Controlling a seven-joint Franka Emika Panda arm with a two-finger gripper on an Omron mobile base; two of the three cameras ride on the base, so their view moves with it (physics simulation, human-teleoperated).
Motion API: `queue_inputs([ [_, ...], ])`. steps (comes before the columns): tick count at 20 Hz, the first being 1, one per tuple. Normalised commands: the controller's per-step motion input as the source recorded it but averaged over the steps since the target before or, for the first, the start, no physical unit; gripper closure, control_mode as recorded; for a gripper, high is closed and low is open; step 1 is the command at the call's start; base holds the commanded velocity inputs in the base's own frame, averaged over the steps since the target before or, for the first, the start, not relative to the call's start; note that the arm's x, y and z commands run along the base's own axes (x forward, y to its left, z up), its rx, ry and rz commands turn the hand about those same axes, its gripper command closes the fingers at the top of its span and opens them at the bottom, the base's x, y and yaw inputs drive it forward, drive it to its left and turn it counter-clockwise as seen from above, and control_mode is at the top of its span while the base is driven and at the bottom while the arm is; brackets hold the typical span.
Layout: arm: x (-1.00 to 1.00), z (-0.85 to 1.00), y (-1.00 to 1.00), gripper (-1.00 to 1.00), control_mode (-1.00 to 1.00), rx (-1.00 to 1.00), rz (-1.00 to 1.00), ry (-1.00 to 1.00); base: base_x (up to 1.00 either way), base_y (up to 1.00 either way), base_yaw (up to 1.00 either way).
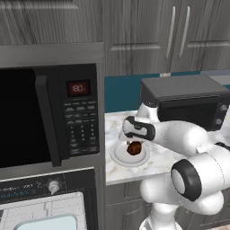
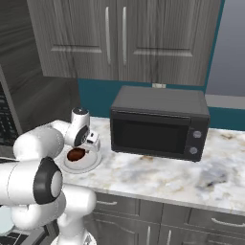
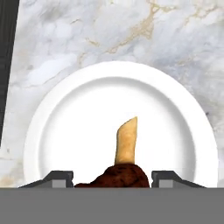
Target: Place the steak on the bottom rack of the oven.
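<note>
Steak (image 3: 114, 177), dark reddish-brown with pale bone end, sitting between the jaws (image 3: 113, 178), which are grasping it just over a white plate (image 3: 78, 109) lying on the marble tabletop (image 2: 162, 177) between microwave (image 1: 49, 117) and black box oven (image 2: 160, 124)

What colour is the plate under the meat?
The plate is plain white, seen best in the hand view.

Even, shadowless rendered light; soft, low-resolution edges; faint sheen on the marble counter (image 2: 158, 177).
</note>
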Motion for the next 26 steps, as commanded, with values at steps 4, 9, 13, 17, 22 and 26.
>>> queue_inputs([
  [4,-0.78,0.95,0.00,1.00,-1.00,0.01,0.00,-0.02,0.00,0.00,0.00],
  [9,-0.98,0.86,0.11,1.00,-1.00,0.00,0.00,-0.07,0.00,0.00,0.00],
  [13,-1.00,0.69,0.36,1.00,-1.00,0.00,0.00,-0.13,0.00,0.00,0.00],
  [17,-0.99,0.48,0.64,1.00,-1.00,0.00,0.00,-0.19,0.00,0.00,0.00],
  [22,-1.00,0.02,0.99,1.00,-1.00,0.00,0.00,-0.22,0.00,0.00,0.00],
  [26,-1.00,-0.02,1.00,1.00,-1.00,0.00,0.05,-0.23,0.00,0.00,0.00],
])
